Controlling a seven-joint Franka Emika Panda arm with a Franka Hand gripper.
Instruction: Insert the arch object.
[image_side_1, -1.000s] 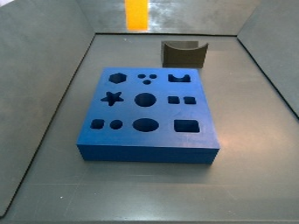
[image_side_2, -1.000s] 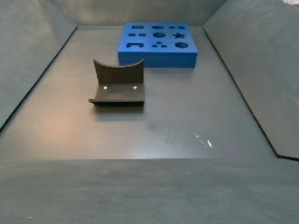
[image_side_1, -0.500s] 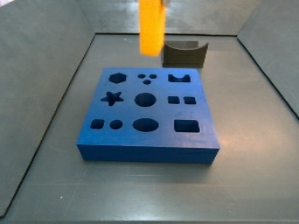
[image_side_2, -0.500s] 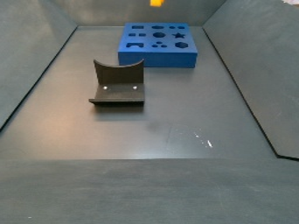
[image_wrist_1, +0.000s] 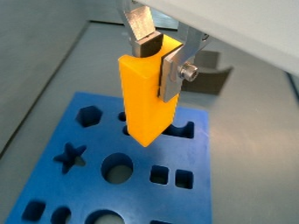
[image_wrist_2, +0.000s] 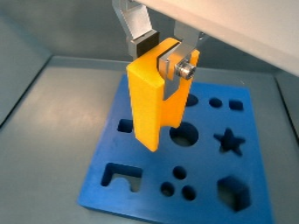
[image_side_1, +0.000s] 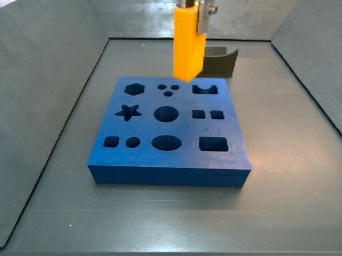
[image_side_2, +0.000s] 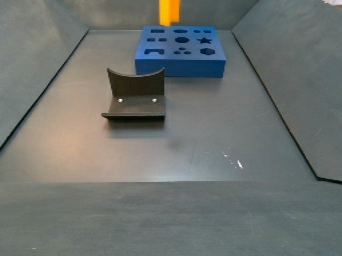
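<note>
Arch object (image_wrist_1: 149, 98) hangs upright, clamped in the gripper (image_wrist_1: 158, 54), above the blue board (image_side_1: 167, 135).

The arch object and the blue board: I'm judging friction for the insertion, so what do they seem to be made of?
The arch object, held in the gripper above the blue board, looks like smooth hard plastic: uniform orange, crisp edges, faint sheen. The board looks like matte plastic or dense foam: even blue, no glare, clean-cut holes. Which one, the pictures cannot settle.
</note>
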